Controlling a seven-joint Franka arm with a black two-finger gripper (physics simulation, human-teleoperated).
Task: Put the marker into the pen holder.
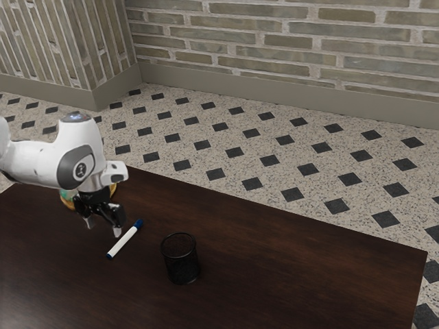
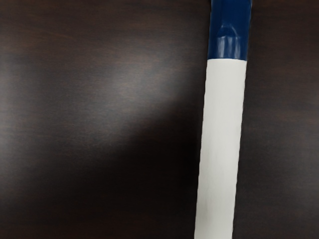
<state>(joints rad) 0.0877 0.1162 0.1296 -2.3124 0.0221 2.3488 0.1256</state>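
Wall (image 1: 274,34): brick, courses running level on the main face, bricks standing on end on the section at the exterior view's left. Plain baseboard (image 1: 240,88) ran along the foot. Floor (image 1: 264,154): pale speckled, dark diamond insets. Table (image 1: 274,267): dark brown wood, faint grain; the wrist view had a soft sheen on it and a darker shadow beside the marker (image 2: 219,129).

Arm (image 1: 41,164): white with dark grey trim, came in from the exterior view's left, hand end over the table. Gripper (image 1: 103,227): black, pointed down, fingers apart, nothing clamped. Fingertips were low, near the marker; couldn't tell whether either one touched it or the wood. Round thing (image 1: 66,199) with a yellowish rim and some green sat behind the gripper in the exterior view, mostly hidden, so no call on what it was.

Holder (image 1: 181,259): black, round, open top, upright on the table, toward the exterior view's right from the gripper. Marker was on the table, not in the holder. It lay flat, between gripper and holder in the exterior view, just beside the nearer fingertip and apart from the holder. White barrel, slanted across the wood. Cap (image 1: 138,224) was blue, on the end toward the table's far edge in the exterior view, clip facing up in the wrist view. Opposite end (image 1: 110,256) was blue too.
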